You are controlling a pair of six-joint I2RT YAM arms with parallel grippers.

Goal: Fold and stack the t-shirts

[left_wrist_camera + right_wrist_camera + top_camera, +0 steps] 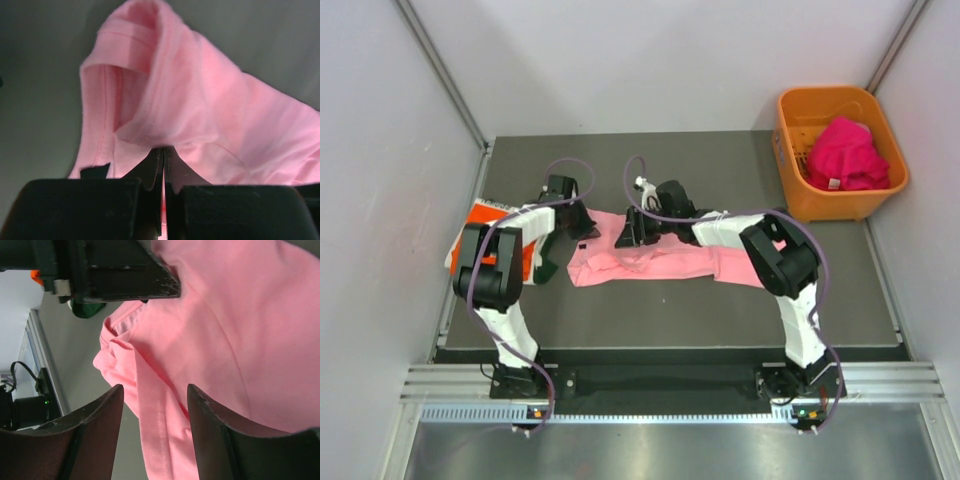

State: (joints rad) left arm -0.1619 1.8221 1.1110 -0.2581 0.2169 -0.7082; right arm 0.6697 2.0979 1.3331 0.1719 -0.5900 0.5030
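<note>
A light pink t-shirt (665,260) lies crumpled in a long strip across the dark mat. My left gripper (584,228) is at its far left corner, shut on a fold of the pink cloth (200,100); pink shows between the closed fingers (164,148). My right gripper (626,232) hovers open just right of it, fingers either side of a pink hem (155,390) without touching it. The pink shirt (240,330) fills the middle and right of the right wrist view. Magenta t-shirts (845,155) lie in the basket. A bright orange t-shirt (482,214) on a white one (455,256) sits under my left arm.
The orange plastic basket (790,118) stands at the back right corner of the mat. The folded stack sits at the mat's left edge. Grey walls close in the left, back and right. The left gripper's body (115,275) shows close above my right fingers.
</note>
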